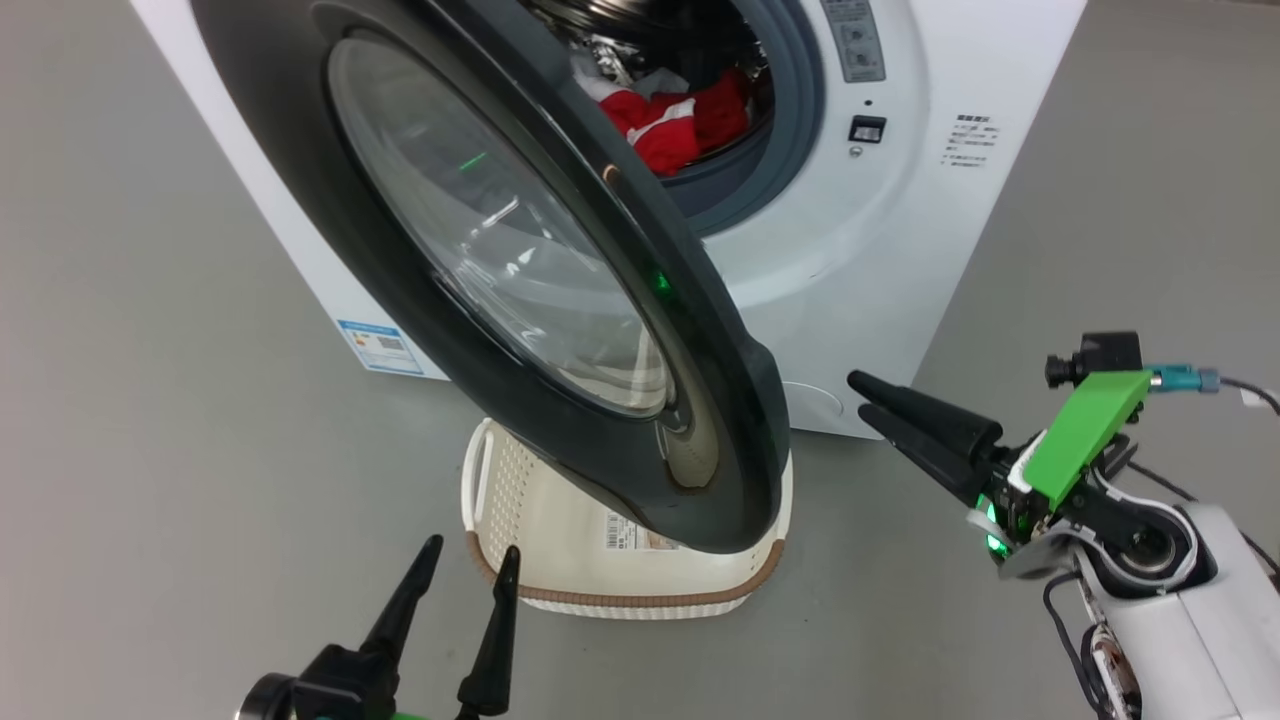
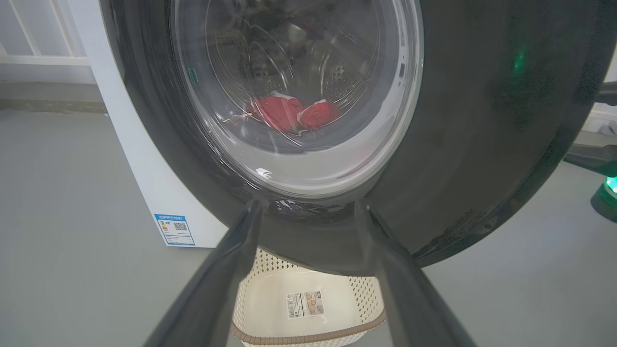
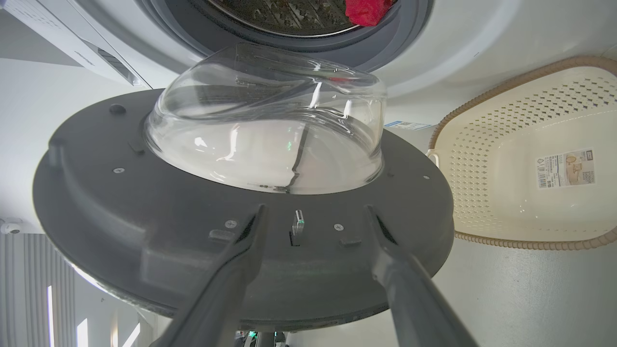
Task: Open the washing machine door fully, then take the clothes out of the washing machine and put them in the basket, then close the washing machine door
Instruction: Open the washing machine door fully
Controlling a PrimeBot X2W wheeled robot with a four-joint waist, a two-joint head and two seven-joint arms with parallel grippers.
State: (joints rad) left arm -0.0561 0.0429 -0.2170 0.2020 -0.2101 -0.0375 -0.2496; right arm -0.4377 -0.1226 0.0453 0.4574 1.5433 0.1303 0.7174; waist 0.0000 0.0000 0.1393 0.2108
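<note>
Near left, the dark two-fingered left gripper (image 1: 472, 548) points away, fingers spread. Near right, the matching right gripper (image 1: 860, 394) points left, fingers parted.

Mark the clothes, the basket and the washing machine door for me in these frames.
the clothes (image 1: 665, 128): head view, on the red fabric.
the basket (image 1: 640, 600): head view, on its brown front rim.
the washing machine door (image 1: 725, 400): head view, on the glossy black rim.

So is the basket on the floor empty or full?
Empty: the basket shows its bare bottom and sticker; the clothes lie in the drum.
</note>
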